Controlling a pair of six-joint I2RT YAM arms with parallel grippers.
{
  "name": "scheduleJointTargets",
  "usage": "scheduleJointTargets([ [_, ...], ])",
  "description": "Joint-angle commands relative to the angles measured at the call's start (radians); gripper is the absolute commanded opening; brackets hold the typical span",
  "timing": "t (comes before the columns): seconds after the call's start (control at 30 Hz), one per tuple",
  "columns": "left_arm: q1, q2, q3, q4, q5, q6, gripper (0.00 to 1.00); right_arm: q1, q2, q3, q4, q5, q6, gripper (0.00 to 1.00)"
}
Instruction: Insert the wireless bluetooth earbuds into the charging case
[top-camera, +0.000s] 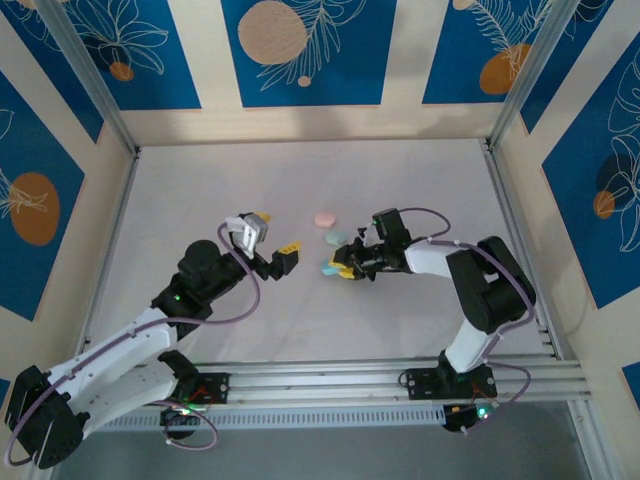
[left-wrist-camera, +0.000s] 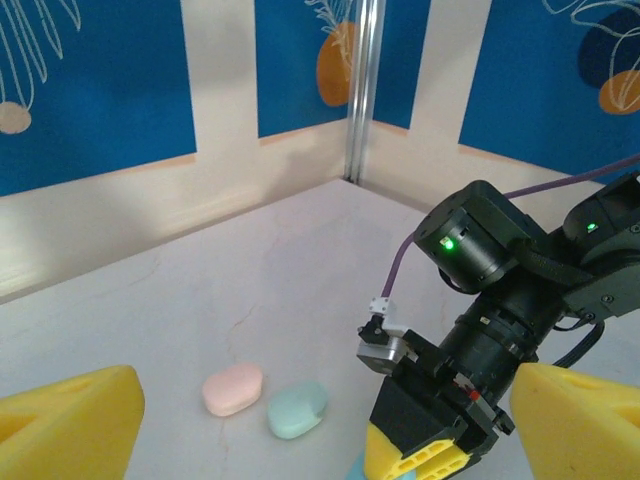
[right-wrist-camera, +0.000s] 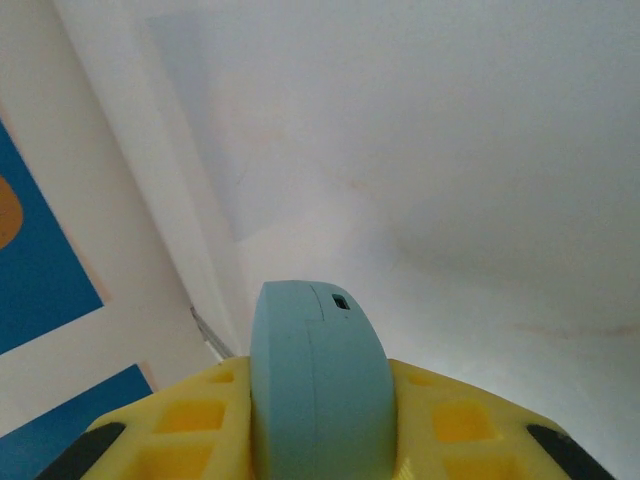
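Note:
A light blue charging case (right-wrist-camera: 318, 385) stands on edge between the yellow fingers (right-wrist-camera: 180, 430) of my right gripper (right-wrist-camera: 320, 430), which is shut on it; its lid seam and a small port face the camera. From above, the right gripper (top-camera: 345, 266) holds this blue case (top-camera: 329, 268) near the table's middle. My left gripper (top-camera: 278, 235) hangs open a short way to its left with nothing between its fingers (left-wrist-camera: 70, 425). In the left wrist view the left gripper (left-wrist-camera: 325, 425) faces the right gripper (left-wrist-camera: 415, 452). The earbuds are out of view.
A pink case (top-camera: 325, 217) and a pale mint case (top-camera: 337, 238) lie closed side by side on the white table (top-camera: 200, 190), just beyond the grippers; they are the pink case (left-wrist-camera: 232, 389) and mint case (left-wrist-camera: 297, 409) in the left wrist view. Walls and metal posts (left-wrist-camera: 360, 90) ring the table.

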Motion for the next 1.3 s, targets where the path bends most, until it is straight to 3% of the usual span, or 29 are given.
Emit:
scheduleJointTargets([
  [0.0, -0.006, -0.015, 0.023, -0.026, -0.044, -0.014, 0.95, 0.017, 0.062, 0.047, 0.047, 0.017, -0.007, 0.23],
  [0.3, -0.006, -0.016, 0.024, -0.039, -0.063, -0.005, 0.97, 0.036, 0.128, 0.107, -0.039, 0.105, -0.073, 0.29],
  [0.47, -0.006, -0.012, 0.045, -0.080, -0.076, -0.005, 1.00, 0.036, 0.099, 0.136, -0.190, 0.176, -0.144, 0.48],
  [0.67, -0.005, -0.002, 0.063, -0.119, -0.112, 0.001, 1.00, 0.028, -0.020, 0.137, -0.345, 0.301, -0.218, 0.59],
  [0.87, -0.002, 0.048, 0.069, -0.116, -0.206, -0.003, 1.00, 0.028, -0.255, 0.159, -0.528, 0.611, -0.298, 0.63],
  [1.0, 0.024, 0.093, 0.062, -0.107, -0.319, 0.013, 1.00, 0.049, -0.454, 0.152, -0.559, 1.002, -0.407, 0.63],
  [1.1, 0.091, 0.120, 0.050, -0.110, -0.382, -0.004, 1.00, 0.029, -0.572, 0.077, -0.433, 1.257, -0.558, 0.67],
  [1.17, 0.153, 0.132, 0.034, -0.106, -0.388, -0.014, 1.00, -0.029, -0.614, 0.010, -0.323, 1.290, -0.668, 0.71],
  [1.27, 0.230, 0.133, -0.010, -0.083, -0.438, -0.009, 1.00, -0.174, -0.629, -0.074, -0.217, 1.236, -0.746, 0.72],
])
